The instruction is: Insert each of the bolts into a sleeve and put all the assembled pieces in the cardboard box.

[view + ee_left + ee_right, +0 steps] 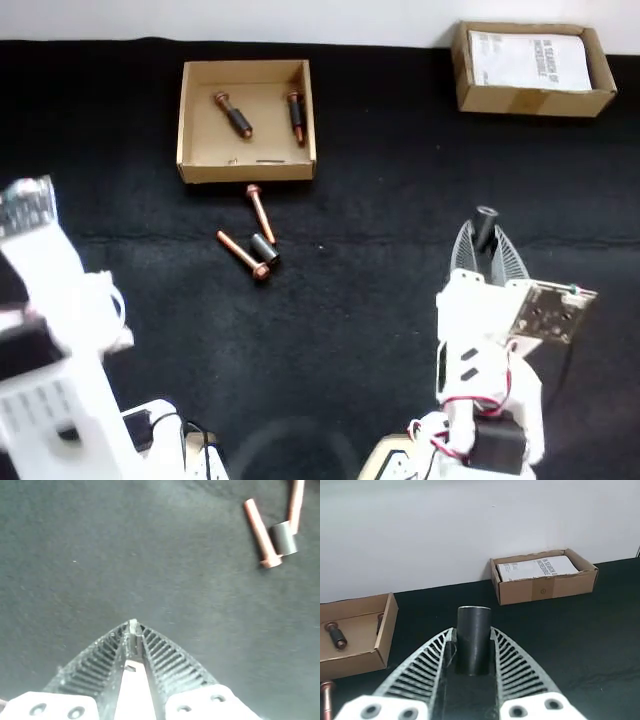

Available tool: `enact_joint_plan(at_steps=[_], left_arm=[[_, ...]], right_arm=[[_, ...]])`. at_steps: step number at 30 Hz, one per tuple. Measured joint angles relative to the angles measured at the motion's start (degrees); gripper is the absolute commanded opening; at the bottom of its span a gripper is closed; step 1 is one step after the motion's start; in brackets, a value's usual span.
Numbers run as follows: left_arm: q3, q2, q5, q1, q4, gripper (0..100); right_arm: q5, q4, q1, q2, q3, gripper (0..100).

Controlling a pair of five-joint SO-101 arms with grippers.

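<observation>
My left gripper (132,630) is clenched on nothing, tips together, hanging over bare black tabletop (380,200) at the left side. Farther back and to the right, the cardboard box (245,172) holds two assembled pieces: one (233,113) lies slanted in its left half, the other (296,117) along its right wall. Just in front of the box lie two loose bolts, one (260,212) with its head nearest the box, the other (242,254) slanted below it. A loose sleeve (264,247) rests between them, against both. Well apart to the right, my right gripper (472,630) grasps a second sleeve (473,645) upright, its top end standing above the fingertips. At the far right corner sits another box (530,100) with a printed sheet (528,58) in it
</observation>
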Motion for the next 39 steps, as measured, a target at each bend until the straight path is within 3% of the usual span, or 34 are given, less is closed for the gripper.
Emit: enact_joint_plan(at_steps=[5,12,18,27,32,39], left_arm=[[-8.7,15.2,5.9,6.7,0.8,1],[-9.4,27.6,15.0,21.5,0.8,1],[-12.0,39.0,20.0,28.2,0.8,1],[-29.0,56.9,25.8,28.8,0.8,3],[-41.2,67.0,26.2,28.7,0.8,13],[-57.7,81.1,26.5,28.8,0.8,13]], right_arm=[[0.0,-12.0,0.1,0.1,8.6,0.6],[0.0,-33.8,0.1,0.2,14.9,0.6],[6.8,-48.6,0.2,0.2,14.9,0.6],[7.6,-49.8,0.2,0.2,14.9,0.6],[7.8,-49.0,0.2,0.2,14.9,0.6],[7.8,-49.0,0.2,0.2,14.9,0.6]])
